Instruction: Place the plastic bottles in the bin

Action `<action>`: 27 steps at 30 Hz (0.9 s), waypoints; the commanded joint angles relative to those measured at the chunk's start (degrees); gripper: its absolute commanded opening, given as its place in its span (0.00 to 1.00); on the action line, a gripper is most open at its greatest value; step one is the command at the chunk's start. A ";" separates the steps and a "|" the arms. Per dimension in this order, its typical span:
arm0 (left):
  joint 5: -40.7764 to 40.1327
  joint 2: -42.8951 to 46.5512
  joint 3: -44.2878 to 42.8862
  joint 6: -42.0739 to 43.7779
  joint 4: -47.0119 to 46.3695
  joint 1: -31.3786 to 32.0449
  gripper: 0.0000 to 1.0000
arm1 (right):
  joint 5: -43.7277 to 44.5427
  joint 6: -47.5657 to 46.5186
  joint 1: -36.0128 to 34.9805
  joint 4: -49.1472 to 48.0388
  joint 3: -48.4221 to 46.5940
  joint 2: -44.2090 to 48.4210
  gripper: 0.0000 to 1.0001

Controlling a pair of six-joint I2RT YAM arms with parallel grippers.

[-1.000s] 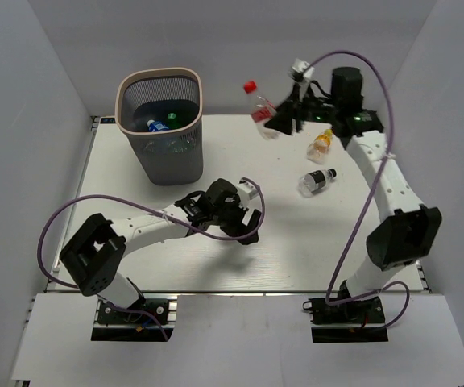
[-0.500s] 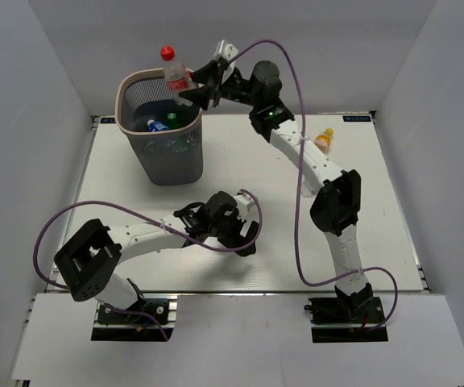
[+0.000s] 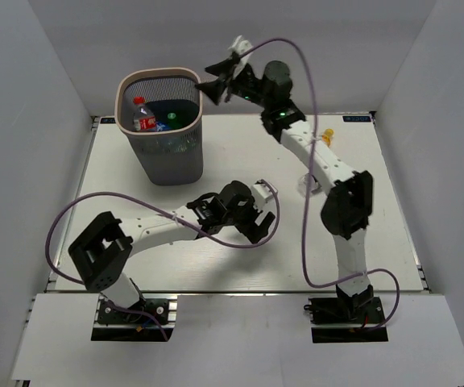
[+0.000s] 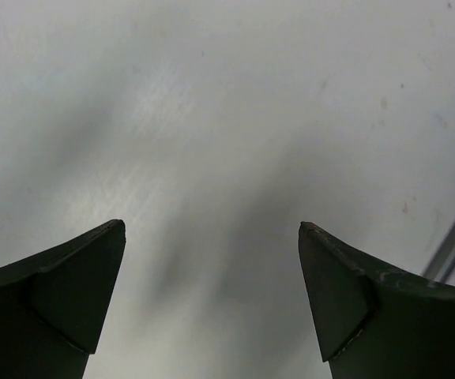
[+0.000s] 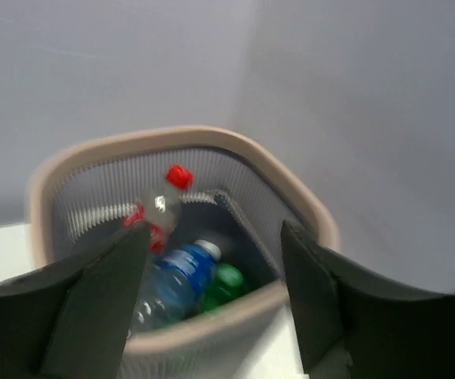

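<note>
Pinkish-beige rim and dark mesh are marking out the bin point(image 3: 171, 157), which is standing in the upper left of the top view on the white table point(image 3: 240, 153). Inside it a clear bottle with a red label point(image 3: 142, 115) is lying tilted against the left wall. A blue-labelled bottle point(image 5: 172, 280) and a green one point(image 5: 226, 283) are sitting lower down beside it. The right gripper point(image 3: 216, 81) is hovering just above and beside the bin's right rim, its jaws spread wide and holding nothing; its wrist view is showing the bin's inside between them. An orange bottle point(image 3: 326, 137) is lying at the upper right of the table, close to the right arm point(image 3: 316, 157). The left gripper point(image 3: 260, 222) is sitting low near the table's centre, jaws wide apart and empty, with only bare tabletop showing between them.
</note>
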State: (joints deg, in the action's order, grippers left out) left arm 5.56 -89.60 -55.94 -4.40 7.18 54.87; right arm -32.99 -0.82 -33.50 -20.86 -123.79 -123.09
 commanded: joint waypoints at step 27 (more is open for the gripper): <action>-1.95 -45.74 -47.67 19.26 -12.97 0.24 1.00 | 4.96 -13.33 51.42 54.52 62.17 60.95 0.69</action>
State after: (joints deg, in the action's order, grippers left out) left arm 5.56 -135.17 -98.72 14.98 -3.22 54.85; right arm -23.79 -12.75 16.29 33.06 -62.30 -63.94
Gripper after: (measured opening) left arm 0.998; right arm 0.687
